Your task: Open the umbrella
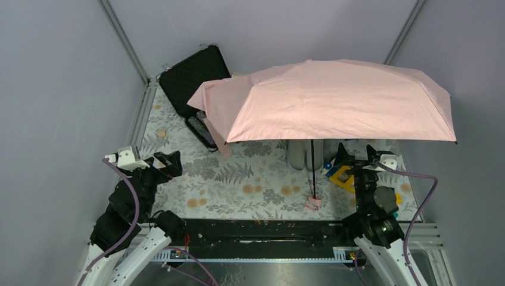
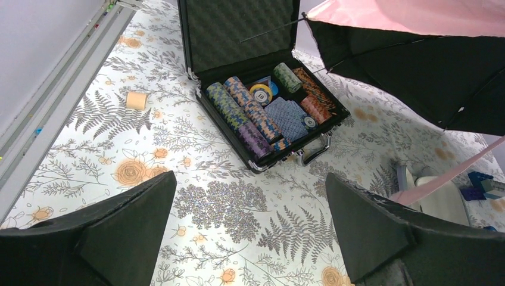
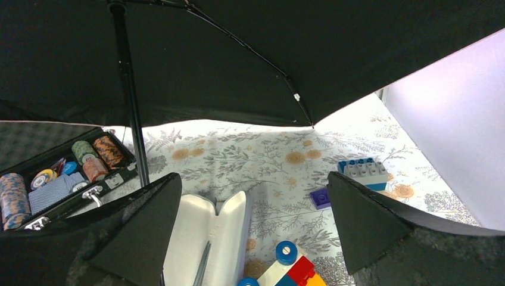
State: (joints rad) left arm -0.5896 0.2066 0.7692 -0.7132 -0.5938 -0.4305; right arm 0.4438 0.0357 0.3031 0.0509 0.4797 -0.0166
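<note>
Left pincer (image 1: 168, 161) and right pincer (image 1: 357, 152) apart, empty; chip case (image 1: 193, 74) half hidden behind open umbrella (image 1: 333, 98).

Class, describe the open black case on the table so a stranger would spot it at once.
Start at the open pink umbrella over the flowered table. Under its left edge, at the back left corner, lies the black case. Only it has a raised lid and rows of coloured chips.

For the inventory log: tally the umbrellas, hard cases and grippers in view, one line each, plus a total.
Umbrellas: 1, the open pink umbrella
Hard cases: 1, the black chip case
Grippers: 2, the left gripper and the right gripper
Total: 4
</note>
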